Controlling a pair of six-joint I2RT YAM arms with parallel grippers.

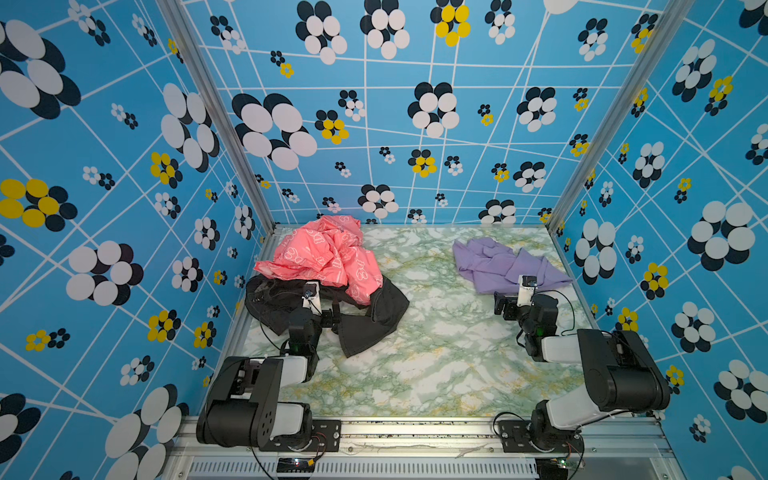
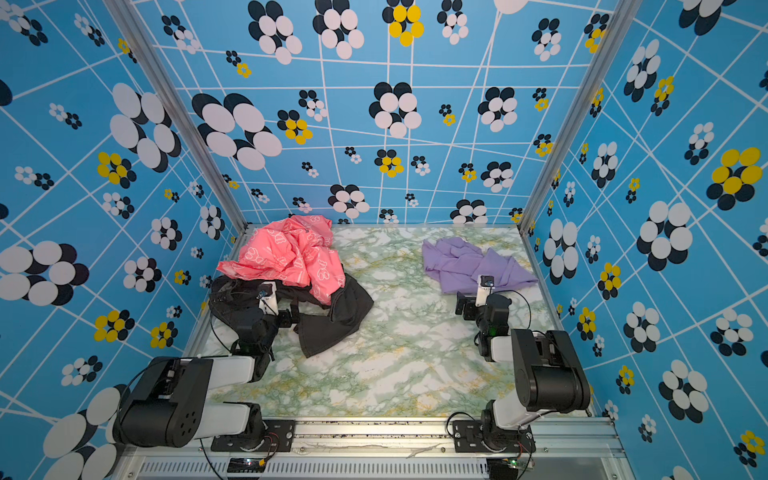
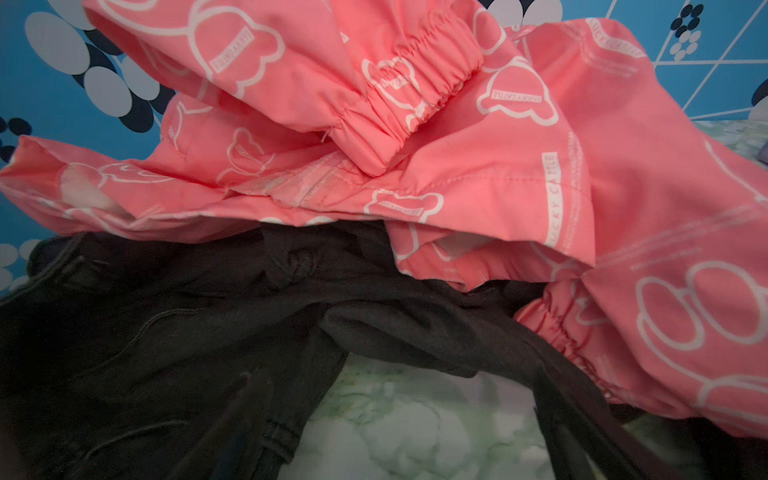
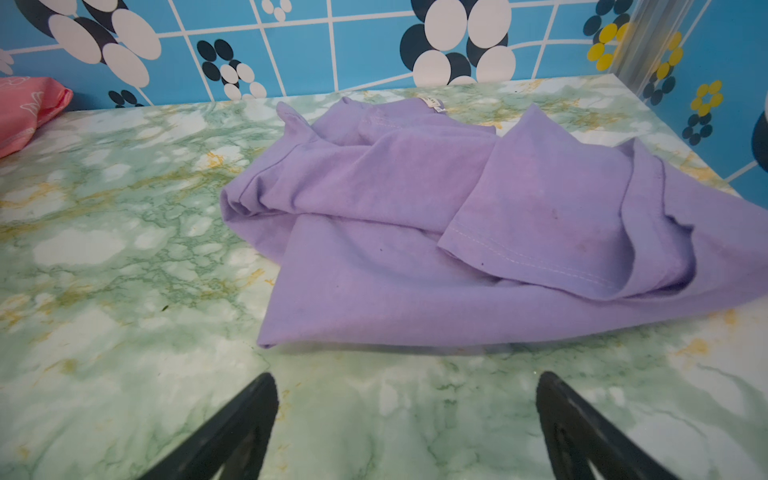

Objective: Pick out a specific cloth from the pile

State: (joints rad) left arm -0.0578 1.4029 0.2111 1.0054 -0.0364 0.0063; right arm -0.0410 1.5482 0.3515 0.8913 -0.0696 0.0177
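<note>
The cloth [image 1: 498, 262] [image 2: 465, 262], plain lavender, lies crumpled by itself at the back right of the marble table, apart from the pile. The pile is a coral-pink printed garment [image 1: 324, 253] lying partly over a black one [image 1: 374, 320] at the back left. My right gripper [image 1: 517, 299] [image 4: 405, 378] is open just in front of the near edge of the cloth [image 4: 415, 232], with only bare marble between its fingers. My left gripper [image 1: 313, 313] [image 3: 399, 399] is open low over the black garment [image 3: 166, 332], facing the pink one [image 3: 457, 145]. Its dark fingers blend into the black fabric.
The green marble table [image 1: 436, 353] is boxed in by blue flowered walls on three sides, with metal posts [image 1: 582, 166] at the back corners. An aluminium rail [image 1: 415, 428] with both arm bases runs along the front edge.
</note>
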